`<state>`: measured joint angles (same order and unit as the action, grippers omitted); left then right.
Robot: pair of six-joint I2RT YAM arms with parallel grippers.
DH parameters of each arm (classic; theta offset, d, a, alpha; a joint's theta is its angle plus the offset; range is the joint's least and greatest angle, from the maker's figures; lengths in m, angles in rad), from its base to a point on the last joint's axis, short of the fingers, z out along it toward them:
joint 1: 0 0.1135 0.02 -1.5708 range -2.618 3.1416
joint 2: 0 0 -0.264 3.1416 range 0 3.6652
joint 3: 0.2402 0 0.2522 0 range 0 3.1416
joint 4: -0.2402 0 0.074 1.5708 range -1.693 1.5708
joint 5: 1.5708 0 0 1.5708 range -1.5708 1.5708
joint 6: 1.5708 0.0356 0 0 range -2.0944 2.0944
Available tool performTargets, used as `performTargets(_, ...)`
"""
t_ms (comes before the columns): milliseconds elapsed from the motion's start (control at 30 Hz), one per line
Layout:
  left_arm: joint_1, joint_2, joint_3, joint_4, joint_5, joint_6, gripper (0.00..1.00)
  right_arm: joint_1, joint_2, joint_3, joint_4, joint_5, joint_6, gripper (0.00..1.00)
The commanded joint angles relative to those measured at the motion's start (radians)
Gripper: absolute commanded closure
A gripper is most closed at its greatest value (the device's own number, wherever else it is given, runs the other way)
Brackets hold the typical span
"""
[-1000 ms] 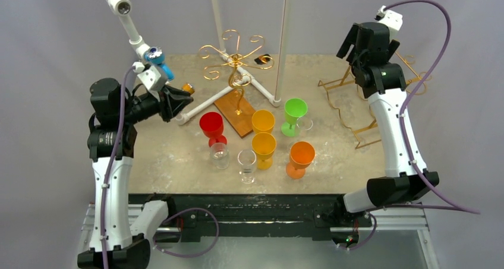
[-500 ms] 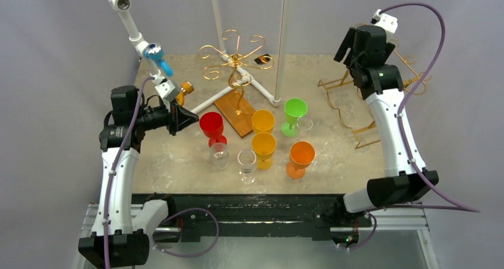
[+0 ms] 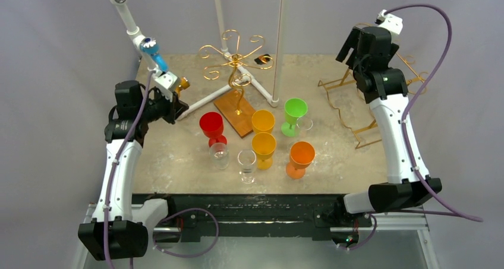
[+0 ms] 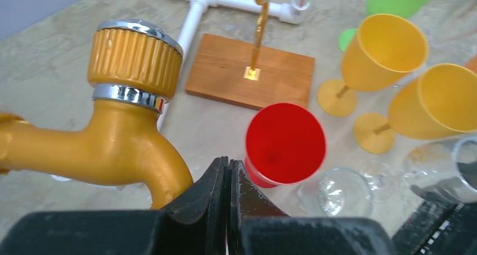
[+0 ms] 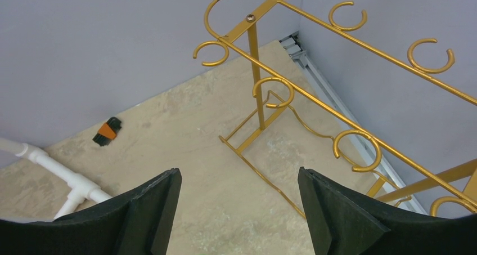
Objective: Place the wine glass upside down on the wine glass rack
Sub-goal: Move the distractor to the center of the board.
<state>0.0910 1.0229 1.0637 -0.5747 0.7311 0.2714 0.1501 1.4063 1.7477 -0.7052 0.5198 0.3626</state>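
Note:
Several wine glasses stand upright mid-table: a red one [image 3: 211, 125], two yellow [image 3: 263, 145], a green one [image 3: 295, 110], an orange one [image 3: 302, 155] and clear ones [image 3: 219, 155]. The gold wire wine glass rack [image 3: 356, 105] stands at the right edge; it also shows in the right wrist view [image 5: 315, 97]. My left gripper [image 3: 176, 110] is shut and empty, above the table left of the red glass [image 4: 285, 142]. Its tips [image 4: 229, 170] are beside a gold tap [image 4: 124, 131]. My right gripper [image 3: 352, 46] is open and empty, held high over the rack [image 5: 239, 173].
A second gold spiral rack [image 3: 235, 58] on a wooden base [image 3: 235, 113] stands at centre back, with a white pipe frame [image 3: 261, 91] around it. A white jointed pipe with a blue piece [image 3: 156, 56] rises at the back left. A small black-orange object [image 3: 264, 59] lies at the back.
My left arm has come down toward the table and its wrist has turned, gripper still shut. My right arm has barely shifted.

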Motion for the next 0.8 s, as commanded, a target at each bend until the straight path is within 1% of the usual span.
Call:
performTargets(0,0.006,0.012,0.012,0.183,-0.228,-0.023,1.00,0.001,-0.031,0.010,0.027,-0.001,-0.007,0.14)
performTargets(133,0.006,0.045,0.019,0.207,-0.288,-0.031,1.00,0.001,-0.038,0.020,0.023,0.002,-0.004,0.13)
performTargets(233,0.006,0.058,0.032,0.210,-0.280,-0.043,1.00,0.000,-0.041,0.034,0.022,0.026,-0.016,0.12)
performTargets(267,0.006,0.058,0.040,0.193,-0.256,-0.036,1.00,0.001,-0.039,0.043,0.026,0.028,-0.020,0.12)
performTargets(333,0.007,0.060,0.076,0.108,-0.163,0.000,1.00,-0.001,-0.023,0.081,0.011,0.074,-0.029,0.10)
performTargets(367,0.006,0.060,0.113,0.032,-0.094,0.044,0.97,-0.001,-0.008,0.111,-0.011,0.093,-0.033,0.09)
performTargets(400,0.006,0.060,0.143,-0.056,-0.035,0.102,0.88,-0.001,0.011,0.154,-0.025,0.109,-0.036,0.09)
performTargets(433,0.006,0.058,0.171,-0.131,0.018,0.151,0.73,-0.002,0.029,0.187,-0.040,0.122,-0.038,0.09)
performTargets(467,0.007,0.053,0.193,-0.197,0.051,0.184,0.46,-0.003,0.052,0.224,-0.056,0.132,-0.035,0.08)
performTargets(500,0.006,0.043,0.209,-0.235,0.070,0.192,0.31,-0.003,0.072,0.261,-0.066,0.142,-0.034,0.08)
performTargets(567,0.006,0.020,0.232,-0.307,0.114,0.224,0.09,-0.003,0.111,0.330,-0.087,0.152,-0.035,0.07)
performTargets(600,0.007,0.007,0.240,-0.329,0.134,0.233,0.05,-0.004,0.131,0.362,-0.102,0.160,-0.038,0.06)
performTargets(633,0.006,-0.004,0.247,-0.345,0.152,0.230,0.03,-0.004,0.154,0.390,-0.117,0.171,-0.041,0.06)
performTargets(700,0.006,-0.012,0.276,-0.409,0.194,0.260,0.02,-0.006,0.186,0.413,-0.134,0.207,-0.050,0.06)
performTargets(767,0.007,-0.007,0.305,-0.461,0.235,0.282,0.01,-0.019,0.186,0.381,-0.118,0.245,-0.058,0.05)
